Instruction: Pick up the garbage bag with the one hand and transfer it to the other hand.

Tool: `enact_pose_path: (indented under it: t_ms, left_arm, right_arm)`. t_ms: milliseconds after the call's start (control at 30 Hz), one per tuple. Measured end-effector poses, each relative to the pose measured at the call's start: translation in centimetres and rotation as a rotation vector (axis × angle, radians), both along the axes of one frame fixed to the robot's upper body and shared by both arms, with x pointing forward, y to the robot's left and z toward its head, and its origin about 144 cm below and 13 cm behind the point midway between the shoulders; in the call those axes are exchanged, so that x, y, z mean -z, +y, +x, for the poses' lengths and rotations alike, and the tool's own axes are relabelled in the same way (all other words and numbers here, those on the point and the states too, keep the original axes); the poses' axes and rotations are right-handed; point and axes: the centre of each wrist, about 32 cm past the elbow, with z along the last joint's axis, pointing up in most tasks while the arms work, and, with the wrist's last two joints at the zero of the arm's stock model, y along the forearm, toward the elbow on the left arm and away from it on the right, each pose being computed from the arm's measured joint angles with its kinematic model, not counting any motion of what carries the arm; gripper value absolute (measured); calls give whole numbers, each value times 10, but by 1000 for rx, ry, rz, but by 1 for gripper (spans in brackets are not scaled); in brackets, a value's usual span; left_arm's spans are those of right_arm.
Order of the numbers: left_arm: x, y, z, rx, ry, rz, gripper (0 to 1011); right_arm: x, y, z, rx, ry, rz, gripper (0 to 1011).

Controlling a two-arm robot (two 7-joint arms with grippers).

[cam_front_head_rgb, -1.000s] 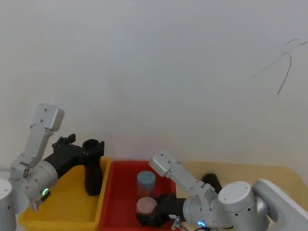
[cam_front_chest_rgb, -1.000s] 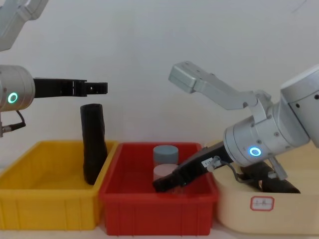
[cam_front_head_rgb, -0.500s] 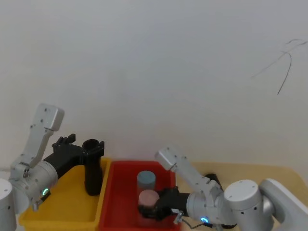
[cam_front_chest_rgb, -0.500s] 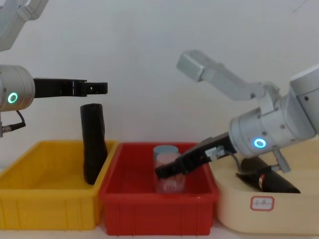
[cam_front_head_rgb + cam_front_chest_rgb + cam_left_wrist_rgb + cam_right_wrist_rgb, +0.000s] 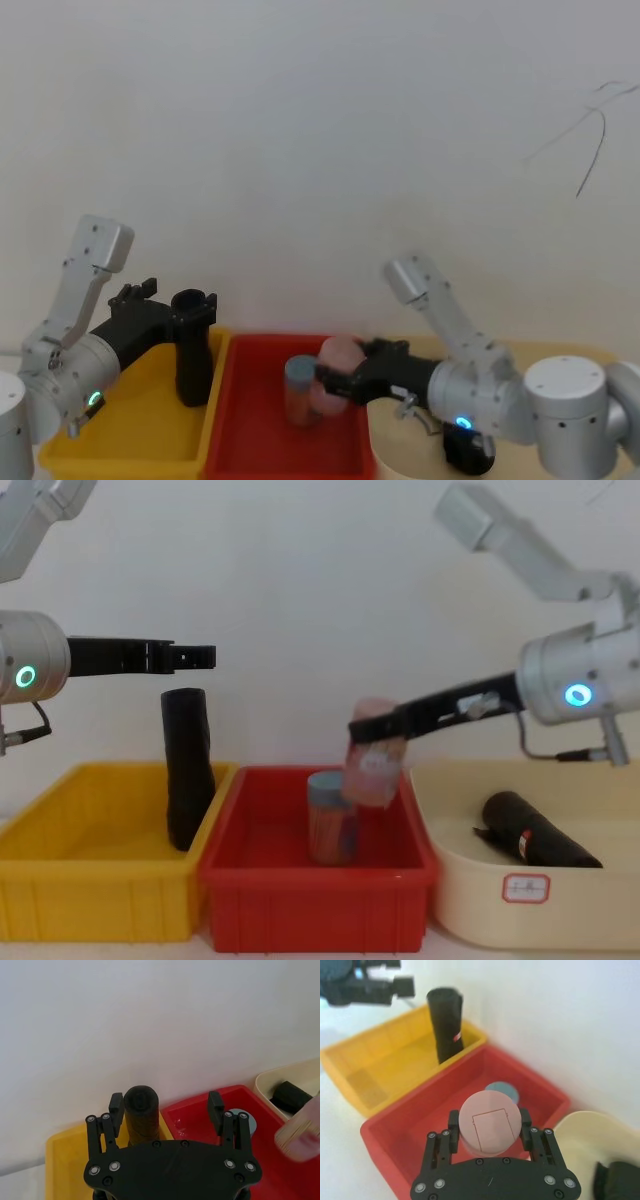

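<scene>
The right end effector (image 5: 372,725), on the blue-ringed wrist, is clamped on a pink-lidded jar (image 5: 371,765) and holds it tilted in the air above the red bin (image 5: 315,905), just beside the blue-lidded jar (image 5: 331,820) standing inside that bin. The left end effector (image 5: 195,657), on the green-ringed wrist, hangs with its fingers spread wide and empty above the yellow bin (image 5: 95,900), over the top of a black roll (image 5: 187,770) that stands upright against the bin's wall at the 3 o'clock side. The garbage bag (image 5: 535,832), with its red-and-white label band, lies tilted in the cream tub (image 5: 525,910) at 3 o'clock of the red bin, well apart from both end effectors.
</scene>
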Motion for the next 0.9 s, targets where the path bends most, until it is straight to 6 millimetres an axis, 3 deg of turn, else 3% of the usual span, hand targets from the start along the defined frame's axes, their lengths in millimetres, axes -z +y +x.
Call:
enact_pose_path:
  t_ms: [433,900]
  left_arm:
    - [0,0,0,0,0,0,1002]
    - [0,0,0,0,0,0,1002]
  right_arm:
    - [-18,-40,-18,128,-71,115,669]
    - [2,-84,-44,332,-84,137,669]
